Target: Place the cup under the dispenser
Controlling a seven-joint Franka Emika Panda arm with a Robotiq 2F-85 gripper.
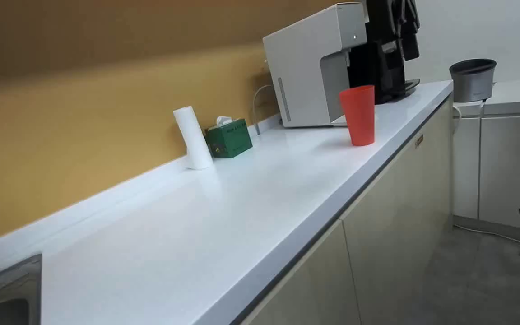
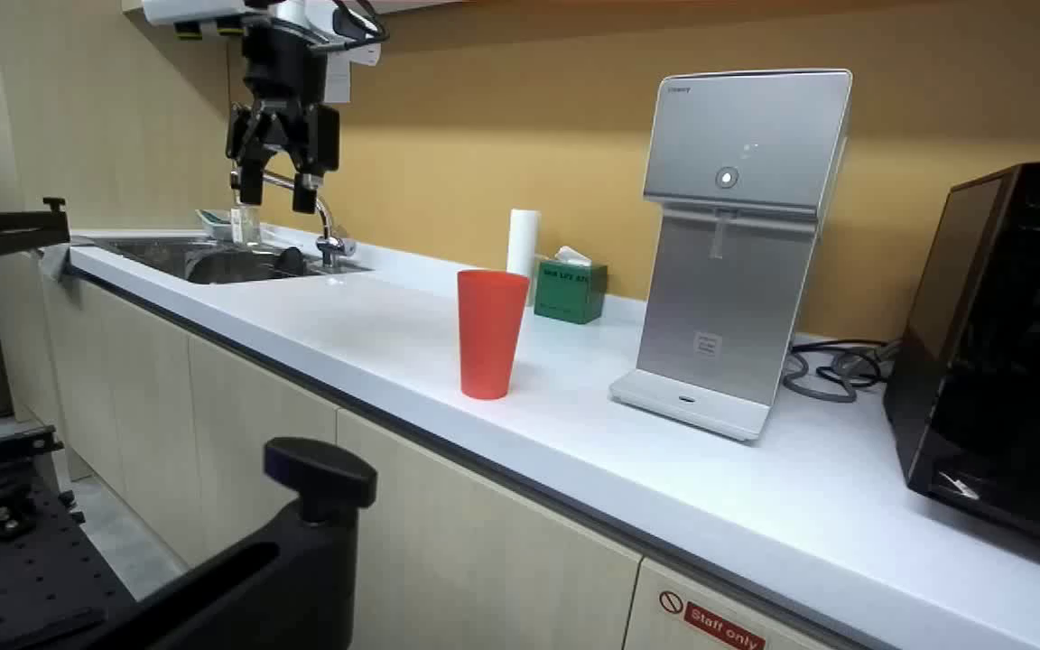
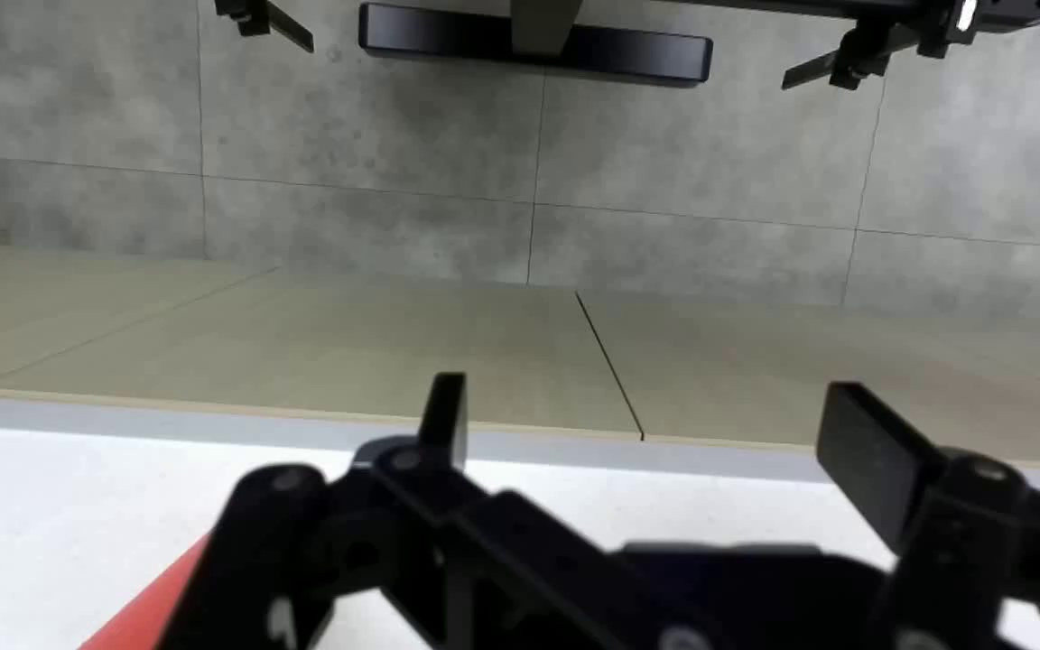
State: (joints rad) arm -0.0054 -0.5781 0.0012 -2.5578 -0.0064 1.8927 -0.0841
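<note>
Red cup (image 2: 489, 334) ungripped, its whole trip under the dispenser (image 2: 746, 271) left to do

Near the front edge of the counter (image 2: 376, 316), the cup stands apart from the dispenser, so by my judgement none of the placing is done: grasp, lift, carry and release all remain. It is upright, long axis vertical, wide mouth up, narrow base down; the slight lean in both exterior views is probably camera slant, since the dispenser leans likewise. Round and handleless, it faces no particular side.

Farther in, towards the back edge, the spout (image 2: 722, 216) overhangs a base plate (image 2: 691, 408), the likely landing spot.

Farther along, towards the end with the sink (image 1: 30, 273), the gripper (image 2: 278, 191) hangs above the surface, its fingers (image 3: 877, 460) spread wide with nothing between them; the wrist view shows a strip of red, presumably the cup, beside one.
</note>
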